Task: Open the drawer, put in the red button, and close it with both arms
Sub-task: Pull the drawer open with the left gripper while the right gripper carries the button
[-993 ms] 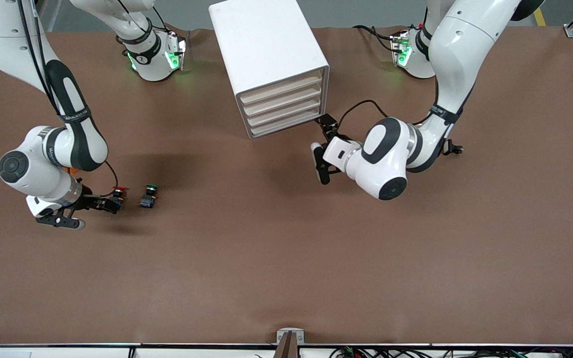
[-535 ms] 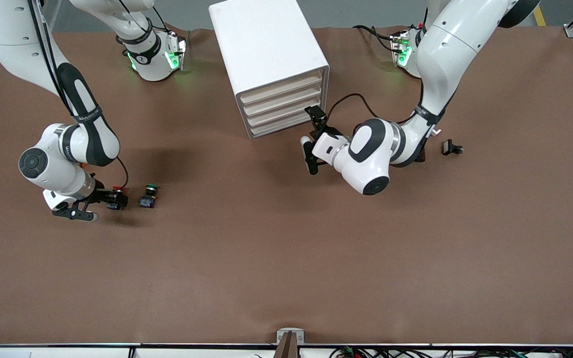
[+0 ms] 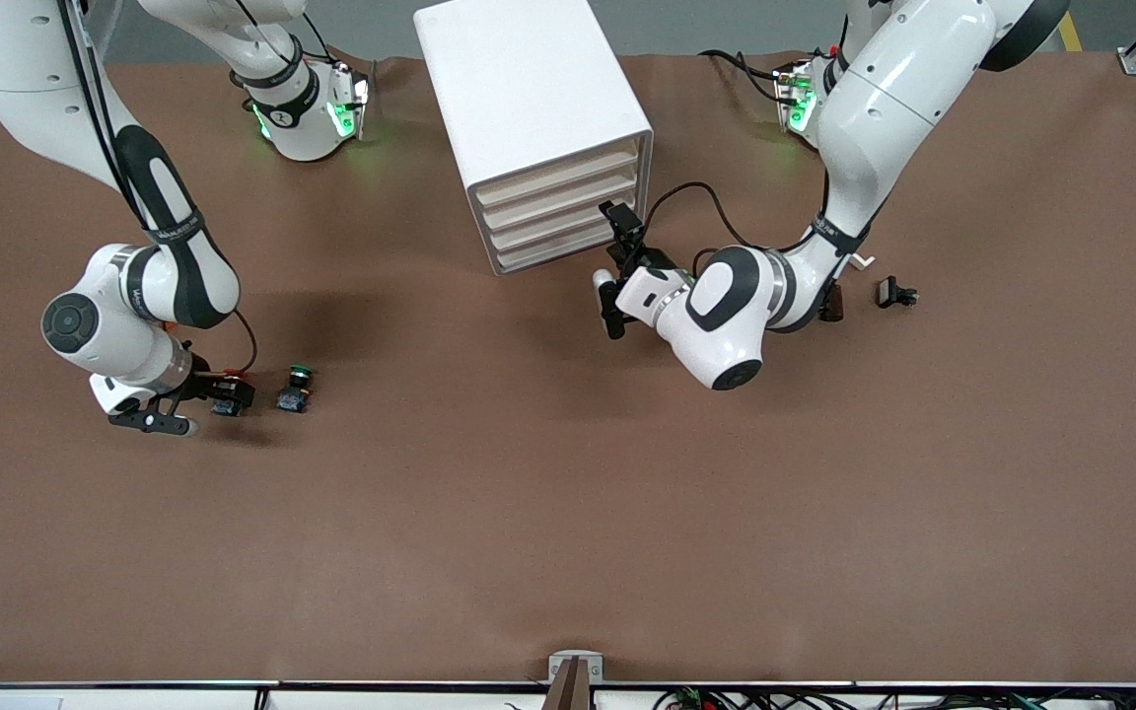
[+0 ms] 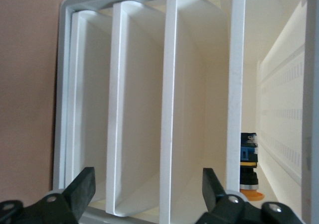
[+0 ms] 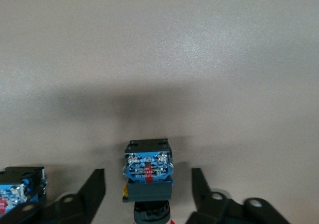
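**Fig. — Both grippers at approach, nothing held.**

(a) Red button (image 5: 148, 167): sits on the brown table (image 3: 568, 513) at mid-height of the front view, toward the right arm's end, just beside the green-capped button (image 3: 295, 388). I judge it v. light and rigid: hard plastic, with a smooth round cap that is prob. slippery. The blue-grey block base has flat sides, so that is where I would take hold, low on the block and not on the cap. Small footprint, so it may tip or skate if one finger lands first.

(b) My right gripper (image 3: 211, 406): down at table level with a finger on each side of the red button. Jaws are partly spread; the right wrist view shows a gap either side of the block, so no contact and no grip yet.

(c) Drawer (image 3: 558, 176): uppermost tray front of the white cabinet (image 3: 529, 89) in the top centre of the front view, flush w/ the three below, i.e. closed. Thin, stiff plastic; I judge it slides easily and the light cabinet could shift if tugged hard.

(d) My left gripper (image 4: 148, 179): in front of the cabinet's tray fronts, jaws wide, holding nothing. Whether a finger touches a front, I cannot tell.
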{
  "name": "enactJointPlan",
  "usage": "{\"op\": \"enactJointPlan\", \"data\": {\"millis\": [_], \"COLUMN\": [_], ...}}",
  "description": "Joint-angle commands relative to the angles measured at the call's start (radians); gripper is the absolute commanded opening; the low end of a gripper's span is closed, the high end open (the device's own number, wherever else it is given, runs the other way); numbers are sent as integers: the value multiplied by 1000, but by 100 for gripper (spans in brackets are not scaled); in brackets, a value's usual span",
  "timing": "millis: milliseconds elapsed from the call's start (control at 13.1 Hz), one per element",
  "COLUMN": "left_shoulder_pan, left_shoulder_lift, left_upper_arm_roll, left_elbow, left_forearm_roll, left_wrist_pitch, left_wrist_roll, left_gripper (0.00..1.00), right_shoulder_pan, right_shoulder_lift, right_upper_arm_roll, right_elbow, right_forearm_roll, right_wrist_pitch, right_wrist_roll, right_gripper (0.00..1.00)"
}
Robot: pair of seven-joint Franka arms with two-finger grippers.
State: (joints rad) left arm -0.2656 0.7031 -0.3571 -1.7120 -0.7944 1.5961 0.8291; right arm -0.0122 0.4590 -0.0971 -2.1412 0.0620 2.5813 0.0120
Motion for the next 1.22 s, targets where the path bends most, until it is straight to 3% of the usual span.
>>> {"op": "enactJointPlan", "data": {"millis": [0, 535, 611, 840, 1145], "left_shoulder_pan": [5, -50, -55, -69, -92], "left_shoulder_lift": [-5, 9, 9, 6, 3], "left_upper_arm_roll": [-23, -23, -23, -25, -25], "left_elbow": [-17, -26, -31, -31, -31], "left_forearm_roll": [-22, -25, -25, -25, -39], "left_wrist_pitch": [-13, -13, -12, -11, -5], "left_wrist_roll": [-4, -2, -2, -2, -2], "left_gripper": [71, 68, 63, 35, 29], "right_shoulder_pan": [1, 1, 1, -2, -12], "right_shoulder_lift": [3, -11, -17, -45, -63], "right_upper_arm_roll": [0, 0, 0, -1, -6], "right_elbow": [0, 18, 20, 65, 225], "right_forearm_roll": [41, 41, 42, 41, 41], "right_wrist_pitch": [13, -3, -3, -116, -384], "right_wrist_roll": [14, 20, 29, 51, 84], "right_gripper": [0, 0, 0, 0, 0]}}
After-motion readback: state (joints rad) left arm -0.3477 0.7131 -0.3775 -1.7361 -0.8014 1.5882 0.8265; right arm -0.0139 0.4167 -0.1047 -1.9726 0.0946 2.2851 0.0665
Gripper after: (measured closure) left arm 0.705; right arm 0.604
